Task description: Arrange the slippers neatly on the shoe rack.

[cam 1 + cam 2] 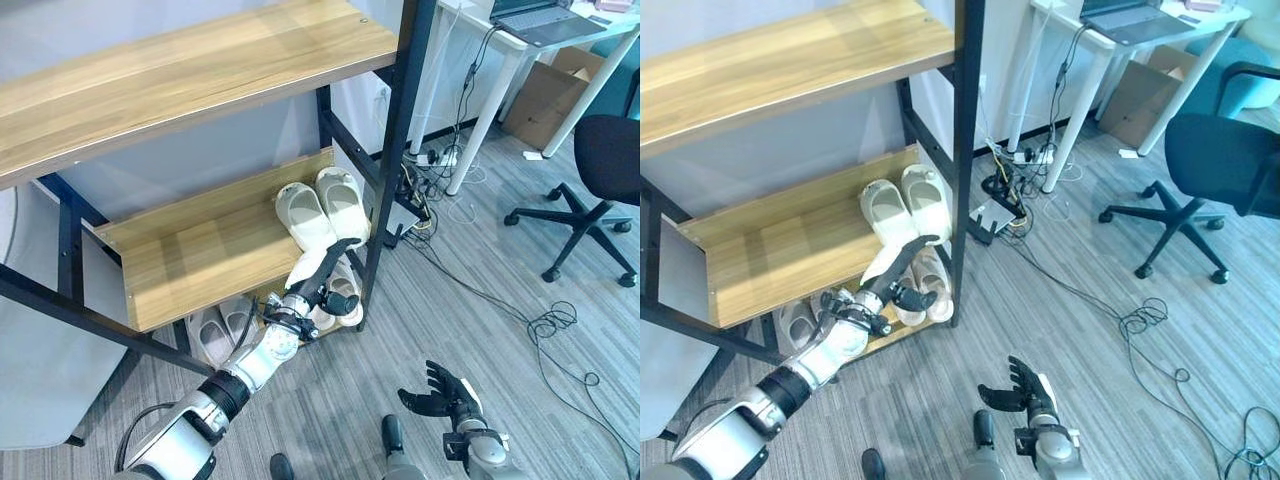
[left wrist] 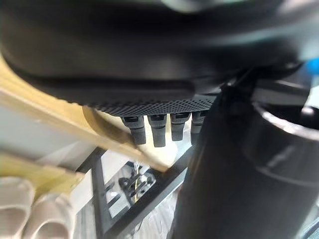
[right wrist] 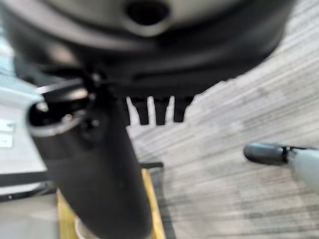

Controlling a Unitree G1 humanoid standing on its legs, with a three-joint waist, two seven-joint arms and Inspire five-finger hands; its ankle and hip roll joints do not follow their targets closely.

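Reaching toward the rack [image 1: 395, 150], the left hand [image 1: 325, 275] has its fingers relaxed, empty, at 6 o'clock of the cream pair [image 1: 322, 208] on the middle shelf [image 1: 200, 255]. Those slippers look light, soft, bendy foam; pinching the rim of the opening seems safest. The right hand [image 1: 445, 392] hangs loose over the floor.

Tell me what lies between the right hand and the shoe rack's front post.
In the left eye view, bare grey floor: the right hand hangs open low over the planks, and nothing lies on the stretch up to the shoe rack.
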